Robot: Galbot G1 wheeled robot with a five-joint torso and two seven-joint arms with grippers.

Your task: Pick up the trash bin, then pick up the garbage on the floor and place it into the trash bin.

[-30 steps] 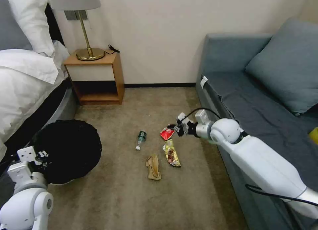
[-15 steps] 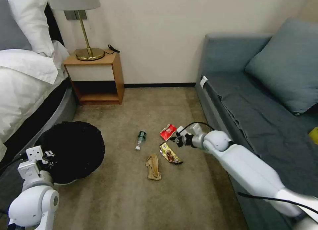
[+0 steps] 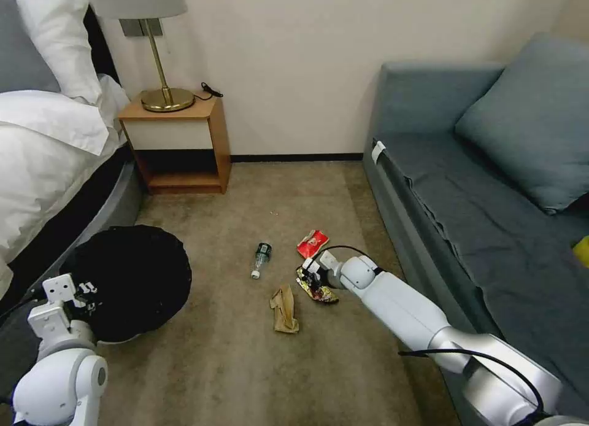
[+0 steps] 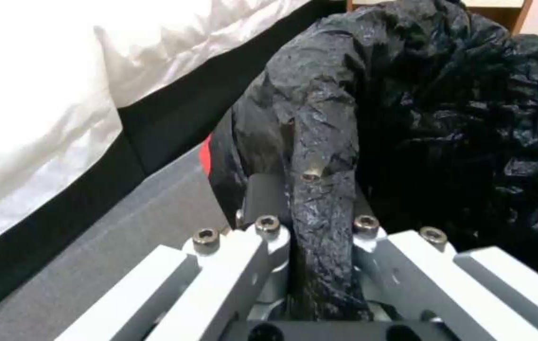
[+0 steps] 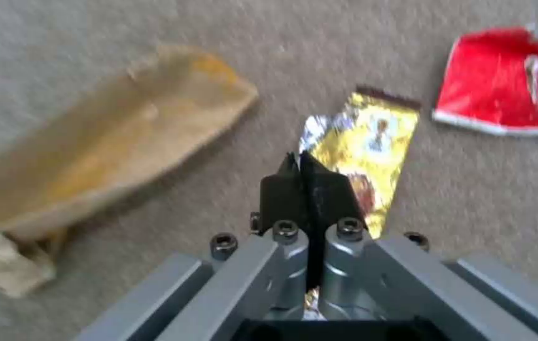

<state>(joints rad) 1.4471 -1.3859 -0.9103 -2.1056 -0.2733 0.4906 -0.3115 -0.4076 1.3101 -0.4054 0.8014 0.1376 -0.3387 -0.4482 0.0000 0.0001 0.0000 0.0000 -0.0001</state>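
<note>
From the head camera I look down on a bedroom corner: beige carpet floor, a bed on my left, a wooden bedside table with a brass lamp against the wall, and a grey-blue sofa on my right. The trash bin, black bag spread over its mouth, sits at my lower left beside the bed, with my left gripper at its near rim. My right arm reaches low across the carpet, and my right gripper is low over the far-left end of the gold foil wrapper. That wrapper's long axis runs diagonally, from the gripper towards me and to the right. The red packet lies just beyond it, the bottle to the left with its cap end pointing towards me, and the brown paper lies nearest me, lengthwise away from me.

On the left wrist camera, my left fingers are pinching a fold of the black bag at the bin's rim, the bed skirt alongside.

On the right wrist camera, my right fingers are pressed together over the foil wrapper's edge; whether foil is caught between them I cannot tell. The brown paper and red packet lie either side.
</note>
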